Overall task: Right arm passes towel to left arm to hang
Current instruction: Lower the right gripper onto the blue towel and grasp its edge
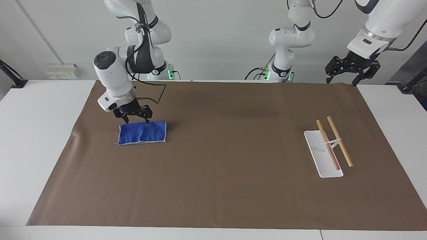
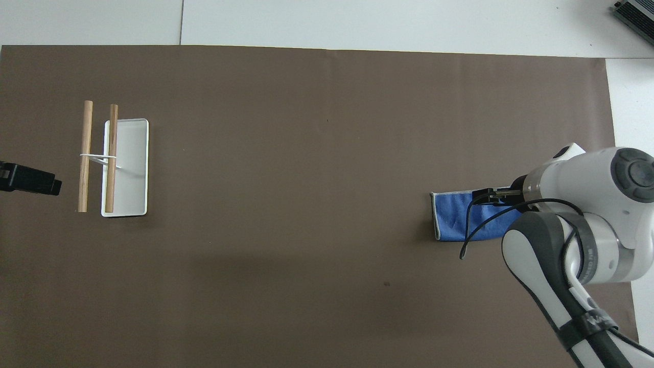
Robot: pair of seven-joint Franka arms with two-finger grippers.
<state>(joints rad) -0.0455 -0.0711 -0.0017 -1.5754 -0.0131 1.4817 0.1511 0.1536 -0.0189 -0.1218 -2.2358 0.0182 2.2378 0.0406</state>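
The bright-blue towel (image 1: pixel 142 132) lies flat on the brown mat toward the right arm's end of the table; in the overhead view the arm covers part of the towel (image 2: pixel 452 220). My right gripper (image 1: pixel 136 120) is open and empty, over the towel, toward its edge farther from the robots; I cannot tell whether it touches. In the overhead view only a black part of the right gripper (image 2: pixel 485 195) shows under the wrist. My left gripper (image 1: pixel 343 80) is open and empty, waiting up over the middle of the mat's edge at the left arm's end (image 2: pixel 30 179).
A rack with two wooden bars (image 1: pixel 333 141) on a white base (image 1: pixel 322 160) stands toward the left arm's end; it also shows in the overhead view (image 2: pixel 97 156). The brown mat (image 1: pixel 217 173) covers most of the white table (image 1: pixel 36 133).
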